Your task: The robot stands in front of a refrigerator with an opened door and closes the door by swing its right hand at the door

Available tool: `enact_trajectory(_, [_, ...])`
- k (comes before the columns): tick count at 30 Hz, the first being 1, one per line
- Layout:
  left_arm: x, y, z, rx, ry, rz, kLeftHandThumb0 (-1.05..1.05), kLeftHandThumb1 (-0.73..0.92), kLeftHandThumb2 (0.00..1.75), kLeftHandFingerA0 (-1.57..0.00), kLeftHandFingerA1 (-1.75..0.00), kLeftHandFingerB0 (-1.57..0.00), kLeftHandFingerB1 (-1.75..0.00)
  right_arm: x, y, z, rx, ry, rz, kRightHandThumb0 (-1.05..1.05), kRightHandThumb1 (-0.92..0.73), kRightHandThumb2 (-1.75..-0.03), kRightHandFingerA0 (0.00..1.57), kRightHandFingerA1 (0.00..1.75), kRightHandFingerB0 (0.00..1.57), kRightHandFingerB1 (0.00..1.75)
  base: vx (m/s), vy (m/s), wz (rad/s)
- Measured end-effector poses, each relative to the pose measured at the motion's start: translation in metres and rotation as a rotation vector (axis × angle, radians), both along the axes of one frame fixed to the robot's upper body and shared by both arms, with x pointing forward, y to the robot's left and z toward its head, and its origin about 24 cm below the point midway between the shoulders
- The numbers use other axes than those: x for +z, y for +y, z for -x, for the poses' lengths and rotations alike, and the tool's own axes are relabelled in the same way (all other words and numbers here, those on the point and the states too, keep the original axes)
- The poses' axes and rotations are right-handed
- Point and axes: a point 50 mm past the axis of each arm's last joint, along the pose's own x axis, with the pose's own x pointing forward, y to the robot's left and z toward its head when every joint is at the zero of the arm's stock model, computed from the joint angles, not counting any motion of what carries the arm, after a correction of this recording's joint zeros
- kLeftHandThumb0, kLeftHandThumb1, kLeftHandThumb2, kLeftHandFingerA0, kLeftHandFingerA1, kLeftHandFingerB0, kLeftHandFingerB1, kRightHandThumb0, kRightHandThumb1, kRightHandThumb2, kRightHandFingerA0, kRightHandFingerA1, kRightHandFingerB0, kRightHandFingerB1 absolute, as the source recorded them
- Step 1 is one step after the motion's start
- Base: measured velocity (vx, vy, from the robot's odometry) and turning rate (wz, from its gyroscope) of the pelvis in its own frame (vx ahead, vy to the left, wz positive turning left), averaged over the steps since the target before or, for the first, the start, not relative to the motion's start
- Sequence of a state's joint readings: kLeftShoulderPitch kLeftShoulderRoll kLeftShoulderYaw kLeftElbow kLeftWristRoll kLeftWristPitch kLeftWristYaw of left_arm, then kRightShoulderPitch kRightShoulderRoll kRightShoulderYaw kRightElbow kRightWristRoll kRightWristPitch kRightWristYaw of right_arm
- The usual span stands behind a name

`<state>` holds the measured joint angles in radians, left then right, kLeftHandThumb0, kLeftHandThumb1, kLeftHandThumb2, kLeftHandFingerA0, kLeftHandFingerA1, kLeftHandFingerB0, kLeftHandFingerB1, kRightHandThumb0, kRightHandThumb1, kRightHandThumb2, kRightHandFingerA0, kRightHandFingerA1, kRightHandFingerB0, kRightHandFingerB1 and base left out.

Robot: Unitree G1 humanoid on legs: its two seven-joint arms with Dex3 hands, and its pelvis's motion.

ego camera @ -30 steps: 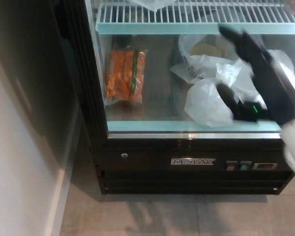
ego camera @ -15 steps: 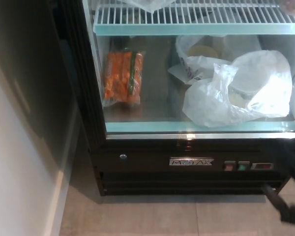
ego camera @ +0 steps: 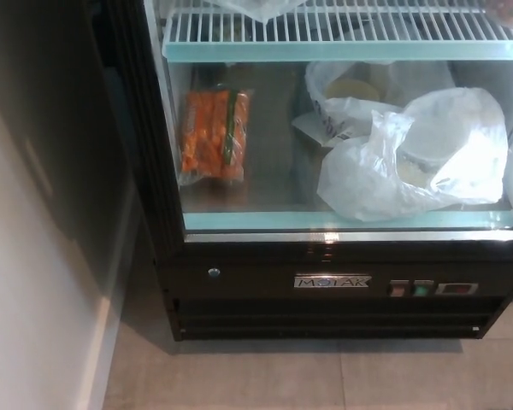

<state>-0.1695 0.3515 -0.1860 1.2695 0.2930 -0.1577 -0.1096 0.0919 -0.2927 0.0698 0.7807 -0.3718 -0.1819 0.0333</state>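
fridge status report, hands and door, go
Both hands out of view. Refrigerator front fills the head view; door state can't be told. Carrot bag and white plastic bags on the bottom shelf. Nothing in the way.

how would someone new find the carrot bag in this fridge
Start at the fridge and go to the bottom shelf, under the white wire rack. The carrot bag lies at that shelf's left end, by the dark frame. It is the only orange thing; its neighbours to the right are white plastic bags.
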Motion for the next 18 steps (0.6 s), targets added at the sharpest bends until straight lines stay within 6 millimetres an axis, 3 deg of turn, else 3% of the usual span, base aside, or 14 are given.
enact_trajectory(3, [-0.003, 0.001, 0.010, 0.011, 0.023, 0.001, -0.55, 0.61, 0.97, -0.37, -0.63, -0.28, -0.55, -0.013, -0.008, 0.016, -0.047, 0.103, 0.021, -0.62, -0.82, -0.64, 0.33, 0.34, 0.28, 0.31, 0.00, 0.000, 0.00])
enact_trajectory(8, [-0.010, 0.004, 0.032, 0.029, 0.078, -0.003, -0.54, 0.61, 0.99, -0.38, -0.64, -0.29, -0.56, -0.031, -0.026, 0.047, -0.153, 0.303, 0.063, -0.56, -0.79, -0.64, 0.31, 0.35, 0.29, 0.31, 0.00, 0.000, 0.00])
enact_trajectory(9, [-0.011, 0.005, 0.036, 0.031, 0.086, -0.005, -0.51, 0.61, 0.98, -0.38, -0.63, -0.28, -0.55, -0.033, -0.029, 0.052, -0.167, 0.329, 0.071, -0.62, -0.62, -0.96, 0.35, 0.52, 0.24, 0.45, 0.00, 0.000, 0.00])
enact_trajectory(15, [-0.016, 0.008, 0.058, 0.042, 0.125, -0.007, -0.54, 0.61, 0.96, -0.36, -0.61, -0.28, -0.54, -0.037, -0.041, 0.078, -0.228, 0.447, 0.092, -0.53, -0.61, -0.98, 0.40, 0.55, 0.28, 0.49, 0.00, 0.000, 0.00])
enact_trajectory(16, [-0.016, 0.008, 0.059, 0.043, 0.125, -0.007, -0.55, 0.60, 0.95, -0.32, -0.60, -0.25, -0.53, -0.038, -0.041, 0.079, -0.228, 0.452, 0.092, -0.51, -0.76, -0.62, 0.43, 0.37, 0.35, 0.32, 0.00, 0.000, 0.00])
enact_trajectory(17, [-0.017, 0.008, 0.062, 0.047, 0.130, -0.006, -0.55, 0.60, 0.95, -0.32, -0.60, -0.25, -0.53, -0.038, -0.041, 0.081, -0.227, 0.461, 0.092, -0.51, -0.76, -0.62, 0.43, 0.37, 0.35, 0.32, 0.00, 0.000, 0.00])
enact_trajectory(18, [-0.017, 0.008, 0.062, 0.048, 0.131, -0.006, -0.47, 0.79, 0.63, -0.41, -0.54, -0.34, -0.45, -0.038, -0.041, 0.082, -0.227, 0.464, 0.091, -0.52, -0.73, -0.62, 0.39, 0.37, 0.28, 0.31, 0.00, 0.000, 0.00])
